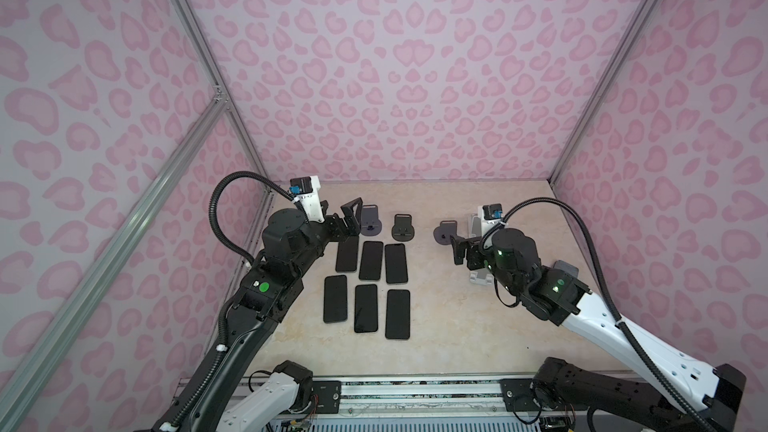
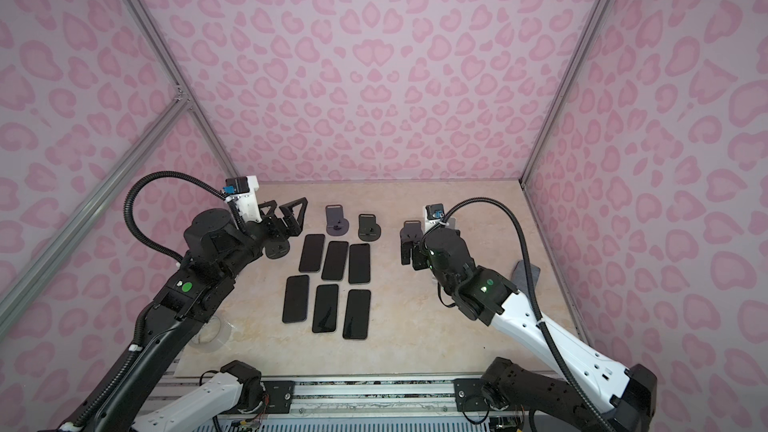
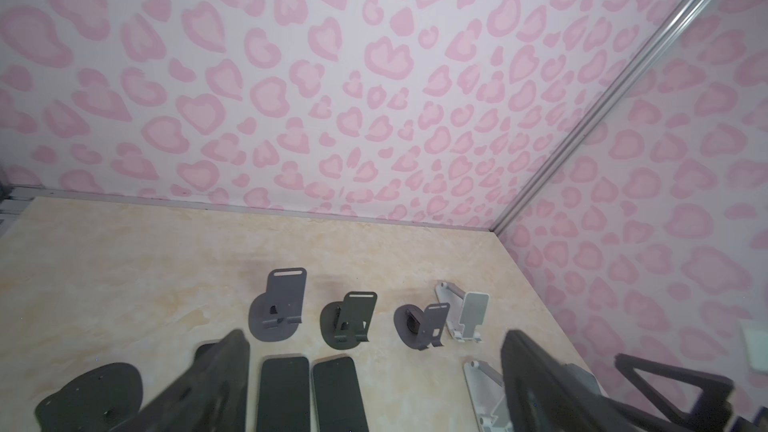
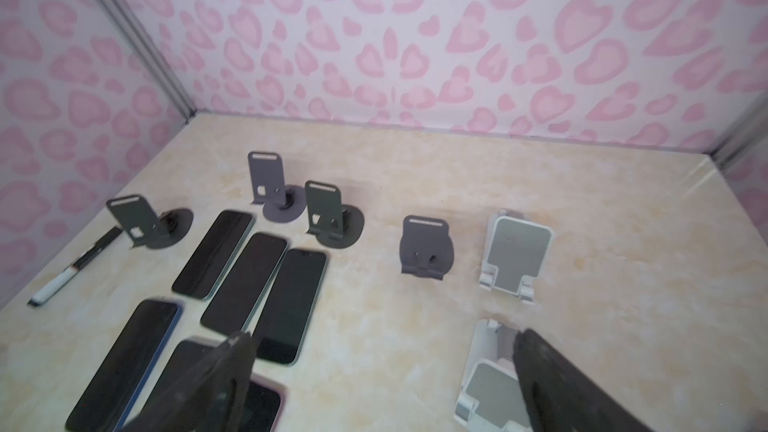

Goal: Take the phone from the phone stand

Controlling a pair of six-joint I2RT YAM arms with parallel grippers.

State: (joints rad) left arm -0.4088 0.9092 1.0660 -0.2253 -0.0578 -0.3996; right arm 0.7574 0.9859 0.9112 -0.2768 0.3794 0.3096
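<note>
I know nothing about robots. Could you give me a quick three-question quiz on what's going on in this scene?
1. How many phones lie flat on the table?
2. True or false: none of the stands holds a phone.
3. The right gripper is: A) shut on a phone; B) open and empty; C) shut on a stand.
Key: 1. six; 2. true; 3. B.

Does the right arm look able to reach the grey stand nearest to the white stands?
Probably yes: the right end effector is open, and the grey stand sits just ahead of it with only bare table between.
</note>
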